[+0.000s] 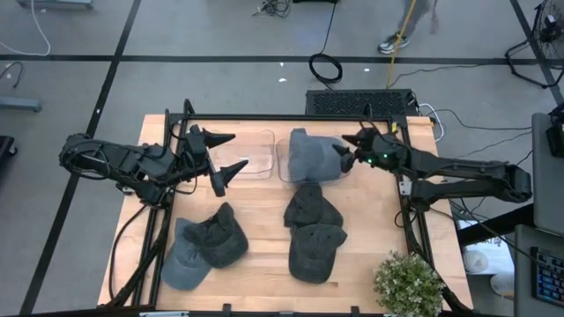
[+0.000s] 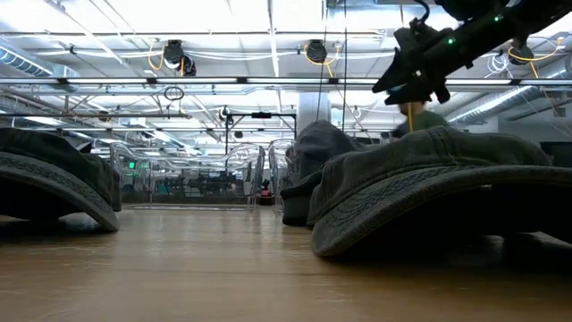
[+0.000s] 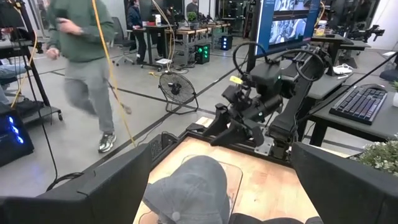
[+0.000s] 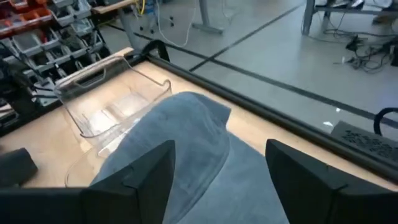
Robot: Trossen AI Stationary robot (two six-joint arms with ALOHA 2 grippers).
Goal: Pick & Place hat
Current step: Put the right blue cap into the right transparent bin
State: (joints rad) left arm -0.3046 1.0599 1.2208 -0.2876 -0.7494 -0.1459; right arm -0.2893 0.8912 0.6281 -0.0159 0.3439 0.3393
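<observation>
While the right gripper (image 1: 350,150) hangs over the back of the table, its two dark fingers (image 4: 134,177) stand apart and hold nothing. A gray hat (image 1: 314,157) sits just under and beside it. The fingers are on each side of the hat's top in the right wrist view, but they do not pinch it. The hat rests in a clear plastic bin (image 1: 284,169) at the back middle of the table. Its cloth bulges up over the bin's rim.

Another clear plastic bin (image 1: 249,155) sits right beside that one, on the left. It looks see-through, and the wood shows under it.

The left gripper (image 1: 222,157) waits near this second bin. Its fingers are spread wide and nothing is in them.

Closer to the front of the table lie more hats. Two dark gray caps (image 1: 312,210) lie in the middle, one (image 1: 315,252) touching the other. Two more caps lie to the left, and the darker one (image 1: 218,236) lies partly on the lighter one (image 1: 182,266). In the low view, a cap brim (image 2: 393,192) curves up big and close.

A small green plant (image 1: 407,283) stands at the front right corner of the wooden table (image 1: 260,264).

Past the table, a person (image 3: 84,59) in a green top walks across the floor.
</observation>
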